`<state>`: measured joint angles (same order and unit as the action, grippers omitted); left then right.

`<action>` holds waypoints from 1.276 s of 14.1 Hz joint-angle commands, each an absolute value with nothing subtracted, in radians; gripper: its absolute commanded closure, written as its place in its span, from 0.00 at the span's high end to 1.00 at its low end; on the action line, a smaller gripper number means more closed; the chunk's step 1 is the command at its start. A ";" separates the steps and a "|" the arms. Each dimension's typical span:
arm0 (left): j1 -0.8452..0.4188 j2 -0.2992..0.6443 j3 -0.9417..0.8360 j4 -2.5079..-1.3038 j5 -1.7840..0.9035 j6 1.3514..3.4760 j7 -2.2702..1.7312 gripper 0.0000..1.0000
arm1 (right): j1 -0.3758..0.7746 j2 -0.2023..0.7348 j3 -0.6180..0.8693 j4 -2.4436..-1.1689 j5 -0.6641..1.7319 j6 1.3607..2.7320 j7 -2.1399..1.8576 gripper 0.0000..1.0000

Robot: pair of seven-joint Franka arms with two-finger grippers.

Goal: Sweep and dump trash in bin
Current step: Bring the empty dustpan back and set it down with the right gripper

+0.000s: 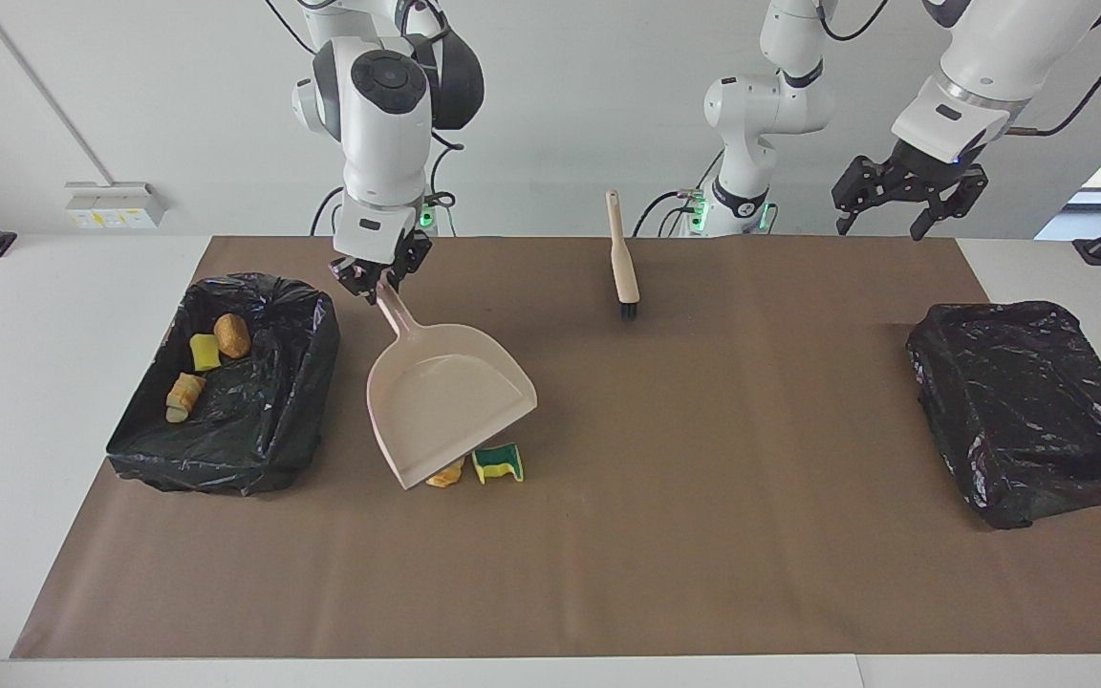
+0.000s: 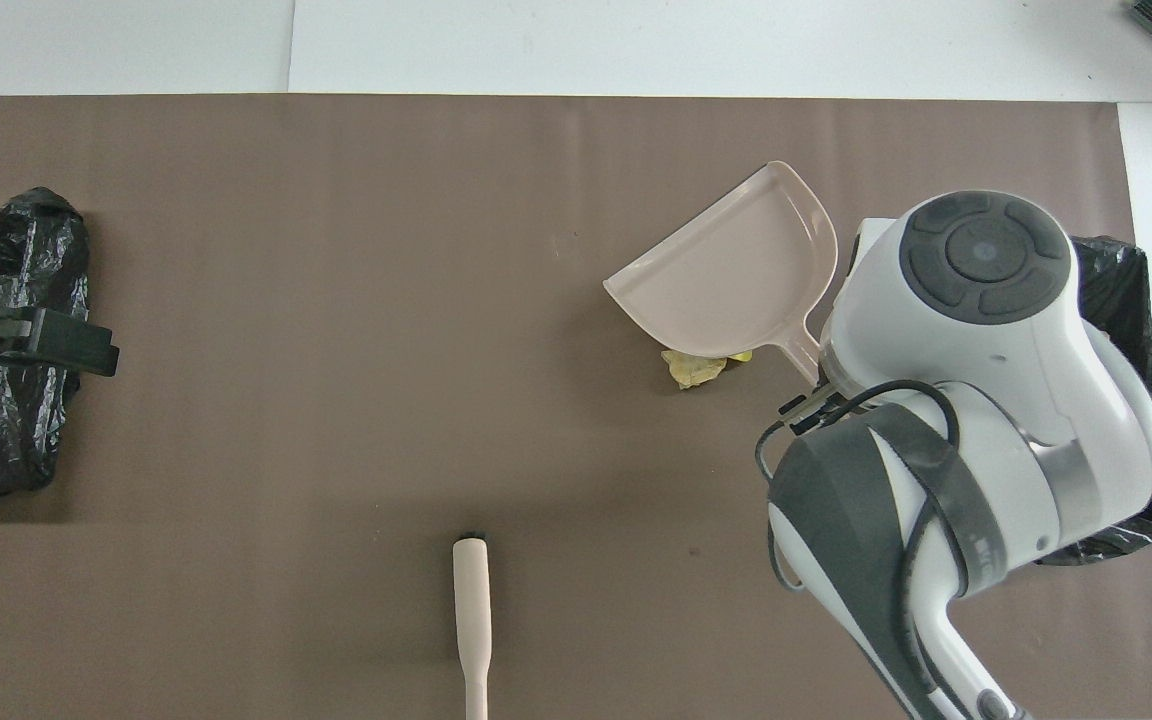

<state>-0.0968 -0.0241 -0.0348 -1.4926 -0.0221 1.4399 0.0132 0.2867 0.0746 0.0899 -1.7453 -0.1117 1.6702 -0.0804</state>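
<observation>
Below the right gripper's (image 1: 380,279) shut jaws the dustpan (image 1: 445,401) covers the scraps (image 1: 498,462), while bare mat (image 1: 751,401) lies below the left gripper's (image 1: 899,201) open jaws.

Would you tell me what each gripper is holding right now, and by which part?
The right gripper holds the beige dustpan by the end of its handle. The left gripper holds nothing.

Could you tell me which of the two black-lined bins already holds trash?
The bin at the right arm's end: three scraps lie inside it.
</observation>
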 commanded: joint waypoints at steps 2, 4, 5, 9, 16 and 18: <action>-0.089 -0.017 -0.041 -1.468 -0.020 1.419 0.009 1.00 | 0.396 0.170 0.087 -1.672 0.027 1.771 0.225 0.00; -0.083 -0.023 -0.040 -1.468 -0.018 1.417 0.012 1.00 | 0.429 0.216 0.087 -1.671 0.083 1.836 0.309 0.00; -0.081 -0.023 -0.040 -1.470 -0.018 1.411 0.011 1.00 | 0.469 0.241 0.087 -1.671 0.087 1.895 0.369 0.00; -0.077 -0.037 -0.040 -1.499 -0.018 1.436 -0.002 1.00 | 0.575 0.400 0.086 -1.585 0.081 2.036 0.575 0.00; -0.055 -0.043 -0.038 -1.513 -0.018 1.493 0.009 1.00 | 0.684 0.540 0.086 -1.477 0.071 2.112 0.709 0.00; -0.055 -0.043 -0.040 -1.513 -0.020 1.494 0.011 1.00 | 0.695 0.563 0.086 -1.480 0.072 2.153 0.718 0.00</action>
